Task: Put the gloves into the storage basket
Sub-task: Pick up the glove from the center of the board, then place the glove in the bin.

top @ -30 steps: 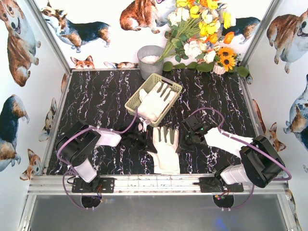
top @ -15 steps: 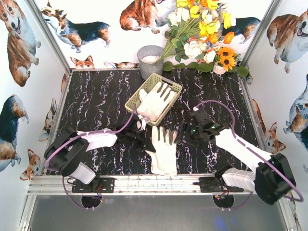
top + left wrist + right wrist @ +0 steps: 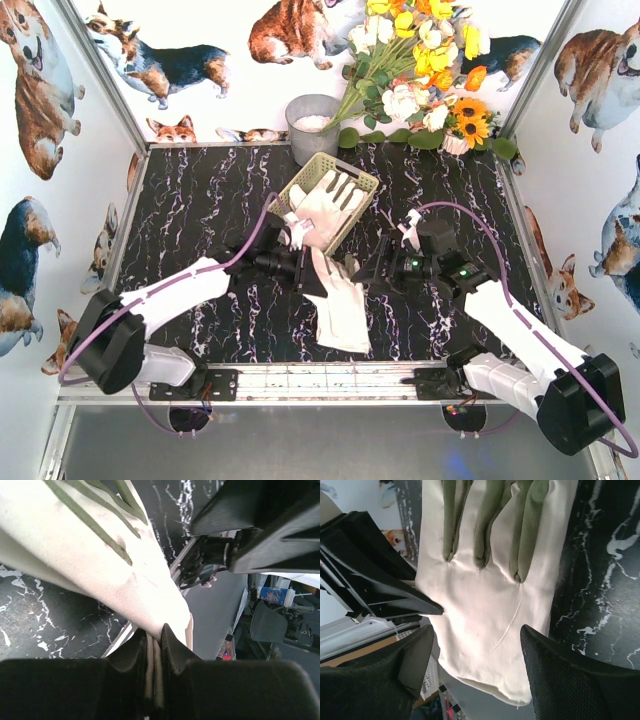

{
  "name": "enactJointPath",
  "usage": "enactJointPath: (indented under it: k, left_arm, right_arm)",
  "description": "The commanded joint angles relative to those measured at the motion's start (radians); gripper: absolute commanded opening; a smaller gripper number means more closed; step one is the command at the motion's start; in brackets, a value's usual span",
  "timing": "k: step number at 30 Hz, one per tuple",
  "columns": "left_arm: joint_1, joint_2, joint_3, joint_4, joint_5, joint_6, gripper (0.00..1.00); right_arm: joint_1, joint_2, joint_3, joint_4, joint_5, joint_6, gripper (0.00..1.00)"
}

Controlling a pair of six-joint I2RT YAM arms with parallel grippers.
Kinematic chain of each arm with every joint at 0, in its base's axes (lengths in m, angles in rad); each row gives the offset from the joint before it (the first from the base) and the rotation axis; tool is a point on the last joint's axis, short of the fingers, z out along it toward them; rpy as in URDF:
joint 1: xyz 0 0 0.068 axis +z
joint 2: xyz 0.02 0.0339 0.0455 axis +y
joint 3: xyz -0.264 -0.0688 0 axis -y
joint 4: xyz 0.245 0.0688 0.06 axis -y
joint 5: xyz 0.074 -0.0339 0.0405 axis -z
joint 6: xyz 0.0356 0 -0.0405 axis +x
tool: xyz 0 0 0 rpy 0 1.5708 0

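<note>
Black, white-veined marble-pattern bench (image 3: 200, 210), enclosed by corgi-print wall panels (image 3: 180, 60). Your stock at this moment:

- Pale yellow-green latticed plastic basket (image 3: 300, 172): set askew toward the middle of the far edge, just in front of a grey metal bucket (image 3: 312, 125). It contains off-white gloves (image 3: 325, 205), fingers pointing to the far right corner.
- Cream fabric glove with grey-green fingers (image 3: 338, 305): outside the basket, just on its near side, around the bench's middle. Its cuff hangs toward the near edge, and its fingers reach up to the basket's near corner. You cannot tell whether it touches the bench.
- Your left gripper (image 3: 156, 635): clamped tight on a fold at that glove's edge, reaching in from the left.
- Your right gripper (image 3: 476, 630): jaws spread wide, holding nothing, just right of the glove, with the palm and cuff showing between its fingers (image 3: 555, 675).
- Bunch of artificial flowers (image 3: 420, 70): far right corner.
</note>
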Motion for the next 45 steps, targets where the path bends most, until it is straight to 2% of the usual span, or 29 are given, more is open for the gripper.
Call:
enactJointPath:
  k: [1,5,10,15,21,29,40,45]
  left_arm:
    - [-0.004,-0.056,0.064,-0.076,0.007,0.020,0.00]
    - [0.000,-0.098,0.117,-0.127,0.001,0.016,0.00]
    - [0.016,-0.144,0.171,-0.158,-0.008,-0.004,0.00]
    - [0.026,-0.170,0.231,-0.182,-0.017,-0.018,0.00]
    - [0.045,-0.177,0.319,-0.210,-0.015,-0.021,0.00]
    - [0.055,-0.165,0.392,-0.224,0.022,-0.020,0.00]
    - [0.094,-0.158,0.441,-0.213,0.091,-0.027,0.00]
    - [0.124,-0.163,0.437,-0.217,0.111,-0.027,0.00]
  right_arm:
    - [-0.013,-0.019,-0.012,0.155,-0.108,0.068,0.73]
    - [-0.019,-0.008,-0.038,0.258,-0.169,0.140,0.77]
    - [-0.023,-0.011,-0.050,0.301,-0.172,0.177,0.79]
    - [-0.028,-0.002,-0.078,0.413,-0.206,0.244,0.81]
    - [-0.030,0.026,-0.080,0.448,-0.254,0.261,0.82]
    - [-0.030,0.070,-0.129,0.832,-0.345,0.481,0.82]
    - [-0.030,0.165,-0.107,1.166,-0.425,0.678,0.81]
    - [-0.030,0.176,-0.086,1.216,-0.431,0.706,0.78]
